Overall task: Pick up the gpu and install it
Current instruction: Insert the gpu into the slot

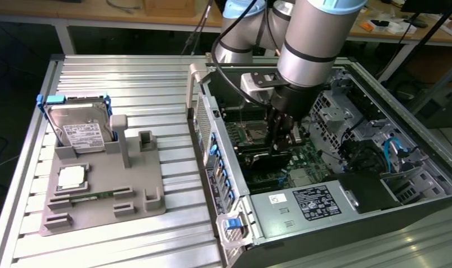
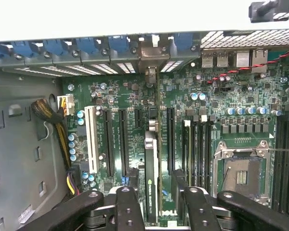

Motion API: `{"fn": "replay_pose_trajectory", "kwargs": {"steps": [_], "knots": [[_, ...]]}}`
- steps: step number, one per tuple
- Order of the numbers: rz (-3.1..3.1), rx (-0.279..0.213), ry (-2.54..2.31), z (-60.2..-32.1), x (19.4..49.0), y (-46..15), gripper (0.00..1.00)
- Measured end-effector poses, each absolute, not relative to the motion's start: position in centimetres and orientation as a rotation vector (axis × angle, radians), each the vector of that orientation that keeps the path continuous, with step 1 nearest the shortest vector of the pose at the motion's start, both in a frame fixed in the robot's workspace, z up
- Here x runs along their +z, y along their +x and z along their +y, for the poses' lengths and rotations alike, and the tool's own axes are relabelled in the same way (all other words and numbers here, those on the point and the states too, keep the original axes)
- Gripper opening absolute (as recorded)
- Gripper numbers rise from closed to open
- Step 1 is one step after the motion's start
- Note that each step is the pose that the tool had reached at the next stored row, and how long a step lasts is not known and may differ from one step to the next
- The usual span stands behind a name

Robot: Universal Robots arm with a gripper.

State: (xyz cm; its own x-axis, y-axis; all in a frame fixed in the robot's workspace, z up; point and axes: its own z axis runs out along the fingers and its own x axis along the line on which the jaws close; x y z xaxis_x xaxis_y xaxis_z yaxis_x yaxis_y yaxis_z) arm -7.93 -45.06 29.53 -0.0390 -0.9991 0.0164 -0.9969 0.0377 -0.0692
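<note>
Exterior view: the arm reaches down into the open case [image 1: 345, 184], gripper [image 1: 281, 146] low over the motherboard.

Wrist view: the gpu [image 2: 151, 178] stands on edge over the board [image 2: 221, 108], between the 2 open fingers [image 2: 130, 209], its bracket toward the rear slots.

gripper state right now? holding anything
gripper: half open around the gpu, not holding it yet; the gpu stands edge-on over the motherboard slots inside the computer case.
</note>
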Motion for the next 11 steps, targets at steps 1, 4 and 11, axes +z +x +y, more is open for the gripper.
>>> {"fn": "replay_pose_trajectory", "kwargs": {"steps": [1,4,11], "knots": [[2.236,-0.095,-2.152,-45.06,29.54,-7.93,0.39],[2.236,-0.096,-2.152,-45.05,29.57,-7.93,0.26],[2.236,-0.096,-2.152,-45.06,29.58,-7.93,0.19]]}}
